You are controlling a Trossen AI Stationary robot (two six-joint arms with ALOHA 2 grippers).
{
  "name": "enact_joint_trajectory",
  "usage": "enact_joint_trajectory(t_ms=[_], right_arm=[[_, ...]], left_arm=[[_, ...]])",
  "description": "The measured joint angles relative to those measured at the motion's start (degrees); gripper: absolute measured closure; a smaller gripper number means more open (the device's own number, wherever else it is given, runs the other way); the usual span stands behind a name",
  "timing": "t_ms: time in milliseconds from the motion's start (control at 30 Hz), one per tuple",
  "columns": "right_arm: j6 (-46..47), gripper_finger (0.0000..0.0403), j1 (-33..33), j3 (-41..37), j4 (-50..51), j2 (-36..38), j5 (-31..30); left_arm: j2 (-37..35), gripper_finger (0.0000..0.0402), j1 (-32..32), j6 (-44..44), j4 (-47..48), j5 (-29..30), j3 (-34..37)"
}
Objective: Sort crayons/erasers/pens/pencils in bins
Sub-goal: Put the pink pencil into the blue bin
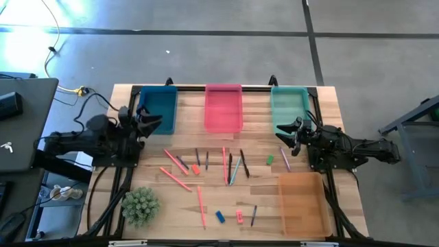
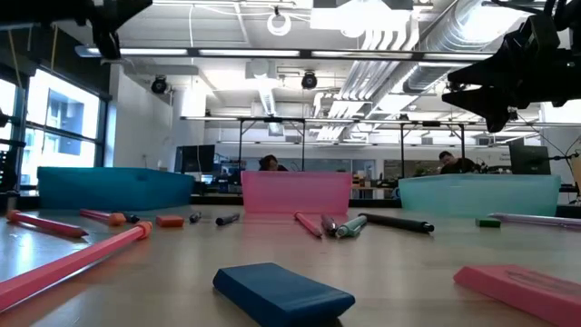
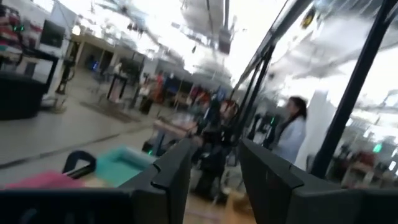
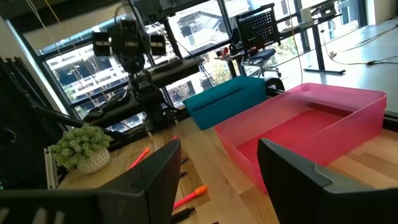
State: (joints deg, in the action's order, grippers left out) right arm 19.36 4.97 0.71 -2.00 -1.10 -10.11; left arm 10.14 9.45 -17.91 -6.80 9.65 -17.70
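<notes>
Pens, pencils and crayons (image 1: 226,166) lie scattered on the wooden table's middle. Among them are a green eraser (image 1: 270,160), a blue eraser (image 1: 220,217) and a red-pink eraser (image 1: 239,217). A dark blue bin (image 1: 156,110), a pink bin (image 1: 223,108) and a teal bin (image 1: 289,106) stand in a row along the far edge. An orange bin (image 1: 302,202) stands near the right edge. My left gripper (image 1: 156,123) hovers open beside the dark blue bin. My right gripper (image 1: 280,132) hovers open just in front of the teal bin. Both are raised above the table and hold nothing.
A small potted plant (image 1: 140,206) stands at the table's near left. A dark frame runs along the far edge behind the bins. In the low view the blue eraser (image 2: 281,292) and a pink eraser (image 2: 526,286) lie closest. People sit in the room beyond.
</notes>
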Motion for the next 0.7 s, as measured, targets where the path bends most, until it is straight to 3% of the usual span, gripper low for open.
enact_joint_trajectory(t_ms=[400,700], right_arm=[[0.1,0.0199,0.0,0.0,0.0,0.0,0.0],[0.0,0.0199,0.0,0.0,0.0,0.0,0.0]], left_arm=[[17.2,0.0277,-0.1,5.7,31.5,-4.5,-23.3],[28.6,0.0277,-0.1,5.6,42.3,-14.0,-29.4]])
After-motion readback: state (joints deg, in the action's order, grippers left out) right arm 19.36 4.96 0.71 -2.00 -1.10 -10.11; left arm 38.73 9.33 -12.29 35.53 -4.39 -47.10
